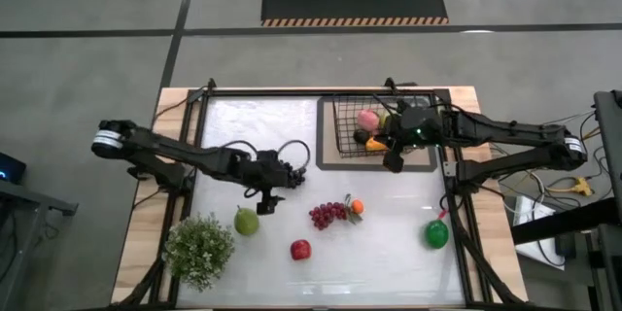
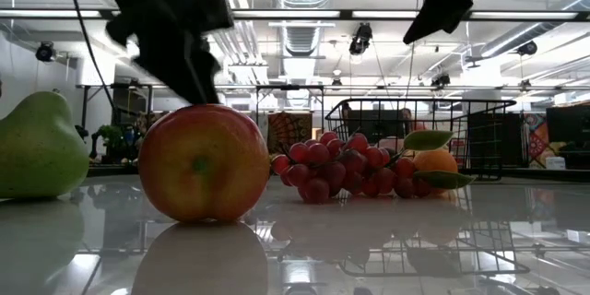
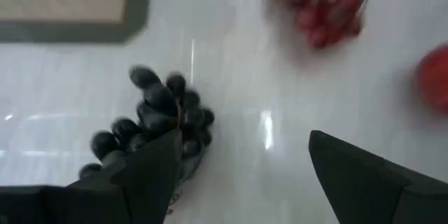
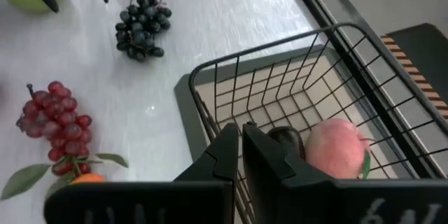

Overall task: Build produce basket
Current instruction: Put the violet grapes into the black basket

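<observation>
My left gripper [image 1: 265, 204] is open above the table between a green pear [image 1: 246, 221] and a bunch of dark grapes [image 3: 155, 115]. The grapes lie on the table beside one finger, and in the right wrist view [image 4: 142, 24] they lie apart from both fingers. My right gripper [image 1: 394, 162] is shut and empty over the near edge of the black wire basket [image 1: 342, 126]. The basket holds a pink peach [image 1: 367, 119], an orange mango [image 1: 374, 143] and a dark piece [image 4: 283, 138]. Red grapes [image 1: 328, 215], a tangerine [image 1: 357, 207], a red apple [image 1: 300, 250] and a green fruit [image 1: 436, 234] lie on the table.
A bushy potted plant [image 1: 199, 250] stands at the near left corner. The basket sits on a brown tray [image 1: 330, 160] at the far right. Cables loop over the table behind the left arm [image 1: 292, 146]. A raised frame [image 1: 457, 204] runs round the white table top.
</observation>
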Available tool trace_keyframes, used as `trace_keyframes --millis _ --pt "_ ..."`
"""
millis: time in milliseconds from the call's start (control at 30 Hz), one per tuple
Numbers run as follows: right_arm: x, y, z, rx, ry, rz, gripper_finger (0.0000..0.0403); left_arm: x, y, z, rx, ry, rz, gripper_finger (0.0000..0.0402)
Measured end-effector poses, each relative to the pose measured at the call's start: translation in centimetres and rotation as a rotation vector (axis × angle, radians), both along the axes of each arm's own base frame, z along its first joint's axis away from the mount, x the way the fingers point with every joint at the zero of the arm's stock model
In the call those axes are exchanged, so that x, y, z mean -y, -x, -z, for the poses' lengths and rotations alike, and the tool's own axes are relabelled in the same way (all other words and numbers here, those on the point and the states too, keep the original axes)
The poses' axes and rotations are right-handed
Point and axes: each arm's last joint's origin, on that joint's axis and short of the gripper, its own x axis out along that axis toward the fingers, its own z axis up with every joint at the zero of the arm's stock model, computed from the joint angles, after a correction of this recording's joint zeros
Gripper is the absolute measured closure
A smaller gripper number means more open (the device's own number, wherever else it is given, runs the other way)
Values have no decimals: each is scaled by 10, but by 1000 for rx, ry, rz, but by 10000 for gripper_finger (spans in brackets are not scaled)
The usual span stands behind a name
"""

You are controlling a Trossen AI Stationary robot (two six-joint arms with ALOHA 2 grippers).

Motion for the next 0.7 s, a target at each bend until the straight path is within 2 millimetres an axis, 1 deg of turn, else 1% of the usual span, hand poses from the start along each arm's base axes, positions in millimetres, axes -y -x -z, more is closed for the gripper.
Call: trace_keyframes --millis 200,333,600,700 --pt "0 1 10 -28 -5 1 390 -1 -17 26 -95 -159 29 127" --pt "0 1 12 -29 -16 11 390 -2 -25 33 -122 -227 40 135" --pt "0 0 12 -19 -16 13 390 -4 -22 44 -165 -243 46 152" --pt "0 -1 12 -16 -16 13 390 -5 -21 45 -167 -257 37 159"
